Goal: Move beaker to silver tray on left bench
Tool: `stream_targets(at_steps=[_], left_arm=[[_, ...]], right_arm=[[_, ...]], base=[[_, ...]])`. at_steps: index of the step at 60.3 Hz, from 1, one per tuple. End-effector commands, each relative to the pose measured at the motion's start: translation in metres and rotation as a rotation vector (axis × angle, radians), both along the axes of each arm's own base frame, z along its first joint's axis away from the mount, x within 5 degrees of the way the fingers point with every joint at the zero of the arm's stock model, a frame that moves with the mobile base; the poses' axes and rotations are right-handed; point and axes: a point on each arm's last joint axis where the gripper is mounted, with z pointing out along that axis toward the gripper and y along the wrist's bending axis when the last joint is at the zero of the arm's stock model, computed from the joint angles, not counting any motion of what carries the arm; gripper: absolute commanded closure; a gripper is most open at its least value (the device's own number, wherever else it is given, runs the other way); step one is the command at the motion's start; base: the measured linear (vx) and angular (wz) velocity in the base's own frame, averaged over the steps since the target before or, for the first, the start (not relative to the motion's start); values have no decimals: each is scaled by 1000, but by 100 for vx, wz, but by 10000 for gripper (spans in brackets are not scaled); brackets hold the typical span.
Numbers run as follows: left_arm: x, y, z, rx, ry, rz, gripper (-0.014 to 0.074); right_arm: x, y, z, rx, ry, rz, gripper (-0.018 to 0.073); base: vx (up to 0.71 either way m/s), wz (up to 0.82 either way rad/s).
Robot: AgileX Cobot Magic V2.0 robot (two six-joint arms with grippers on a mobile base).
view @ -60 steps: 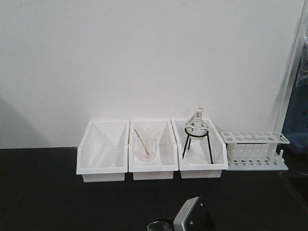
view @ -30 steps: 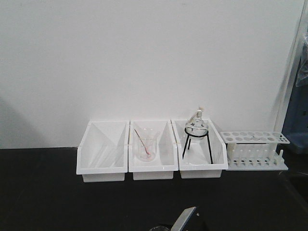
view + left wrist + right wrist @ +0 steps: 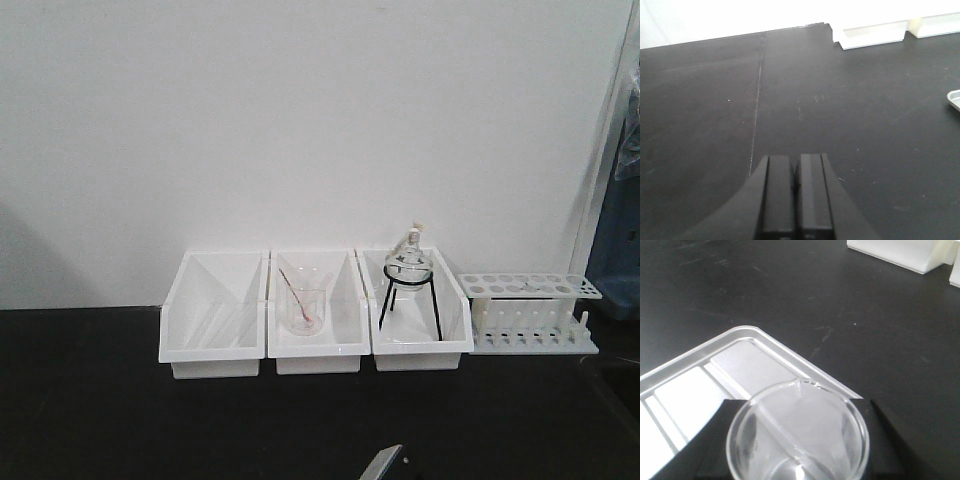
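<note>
In the right wrist view the beaker (image 3: pixel 799 437), a small clear glass cylinder with a pour lip, sits between the two black fingers (image 3: pixel 715 440) of my right gripper (image 3: pixel 800 407), which is shut on it. It is over the near corner of the silver tray (image 3: pixel 700 385), which lies on the black bench; whether it touches the tray cannot be told. My left gripper (image 3: pixel 795 192) is shut on nothing and hangs above bare bench, with an edge of the silver tray (image 3: pixel 954 100) far to its right. Only a grey tip of my right arm (image 3: pixel 385 465) shows in the front view.
Three white bins (image 3: pixel 215 315) stand along the wall. The middle one holds a beaker with a pink-red rod (image 3: pixel 303 305), the right one a round flask on a black tripod (image 3: pixel 408 275). A white test tube rack (image 3: pixel 530 312) stands to their right.
In the front view my right arm has sunk toward the bottom edge. The glass rim seen beside it earlier has dropped out of view. The bins and rack have not moved.
</note>
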Motion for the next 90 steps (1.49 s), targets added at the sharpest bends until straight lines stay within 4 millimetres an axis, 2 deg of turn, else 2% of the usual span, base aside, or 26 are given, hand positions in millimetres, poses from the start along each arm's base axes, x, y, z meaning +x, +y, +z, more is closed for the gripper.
stream_targets(at_steps=[1,15,24,32,45,54,59,65,73,81,90], left_arm=[[2,-1,0,-5,-62,-10,595],[2,-1,0,-5,-62,-10,595],[2,-1,0,-5,-62,-10,595],[2,-1,0,-5,-62,-10,595],[2,-1,0,-5,-62,-10,595],[2,-1,0,-5,-62,-10,595],[2,-1,0,-5,-62,-10,595],[2,-1,0,-5,-62,-10,595],[2,-1,0,-5,-62,-10,595],[2,-1,0,-5,-62,-10,595],[2,-1,0,-5,-62,-10,595]], right_arm=[[6,2,22,58,-82,-4,370],[6,3,22,75,-61,-10,67],[6,2,24,79,-61,-18,-75],[6,2,34,91,-88,-17,-114],[4,2,73,134,-189,-13,-97],[-1,-1,110,199,-255,-20,-55],[-7,-4,133,276,-210,-54,19],[-16,-13,162,315,-136,-129,206],[-38,-33,197,213,-87,-246,569],[-73,-58,229,133,-137,-349,576],[-111,-80,243,58,-272,-373,575]], base=[[0,0],[0,0],[0,0],[0,0],[0,0],[0,0],[0,0],[0,0],[0,0],[0,0],[0,0]])
